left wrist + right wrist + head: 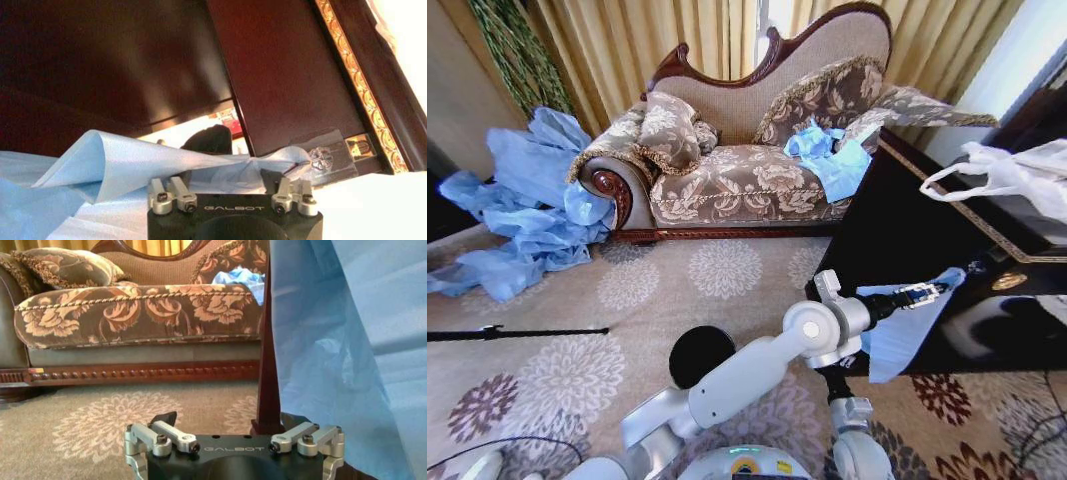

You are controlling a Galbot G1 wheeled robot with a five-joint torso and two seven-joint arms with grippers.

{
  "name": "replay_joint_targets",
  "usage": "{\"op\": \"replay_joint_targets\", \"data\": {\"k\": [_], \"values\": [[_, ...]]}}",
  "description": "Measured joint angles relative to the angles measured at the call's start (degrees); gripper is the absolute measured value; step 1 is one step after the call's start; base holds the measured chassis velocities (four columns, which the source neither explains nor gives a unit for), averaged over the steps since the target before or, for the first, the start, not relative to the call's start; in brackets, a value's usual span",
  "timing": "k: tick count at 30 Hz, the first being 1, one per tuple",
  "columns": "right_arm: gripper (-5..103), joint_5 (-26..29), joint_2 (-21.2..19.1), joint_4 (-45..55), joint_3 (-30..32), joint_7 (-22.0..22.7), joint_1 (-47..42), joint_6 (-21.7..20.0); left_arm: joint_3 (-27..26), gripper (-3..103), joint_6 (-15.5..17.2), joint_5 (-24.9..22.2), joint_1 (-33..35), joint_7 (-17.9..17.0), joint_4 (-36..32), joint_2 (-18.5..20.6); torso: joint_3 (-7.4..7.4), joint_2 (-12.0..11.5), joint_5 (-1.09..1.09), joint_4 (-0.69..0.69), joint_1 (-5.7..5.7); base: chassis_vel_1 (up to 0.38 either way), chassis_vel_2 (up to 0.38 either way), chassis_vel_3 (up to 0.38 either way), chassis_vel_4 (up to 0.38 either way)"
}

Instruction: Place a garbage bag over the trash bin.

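The left gripper (924,294), closed on the garbage bag (902,335), held it hanging, right of the trash bin (699,354).

White arms, black GALBOT-marked wrists

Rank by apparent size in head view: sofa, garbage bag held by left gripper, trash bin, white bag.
1. sofa
2. white bag
3. garbage bag, close to white bag, uncertain
4. trash bin, partly hidden by arm

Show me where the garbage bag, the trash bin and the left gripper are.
garbage bag (899,340): head view, hanging sheet.
trash bin (699,355): head view, dark round top.
left gripper (924,293): head view, fingertips on the bag's top edge.
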Motion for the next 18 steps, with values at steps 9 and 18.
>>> {"op": "replay_joint_targets", "data": {"k": [9, 18], "values": [[100, -0.09, -0.24, -0.61, -0.65, 0.18, 0.50, -0.10, 0.29, 39, 0.14, 0.03, 0.05, 1.69, 0.93, 0.00, 0.00, 0.00, 0.00, 0.00, 0.00, 0.000, 0.000, 0.000, 0.000], [100, -0.31, -0.31, -1.22, -0.78, 0.19, 0.76, -0.11, 0.42, 6, 0.21, 0.09, 0.22, 2.16, 0.81, 0.00, 0.00, 0.00, 0.00, 0.00, 0.00, 0.000, 0.000, 0.000, 0.000]]}}
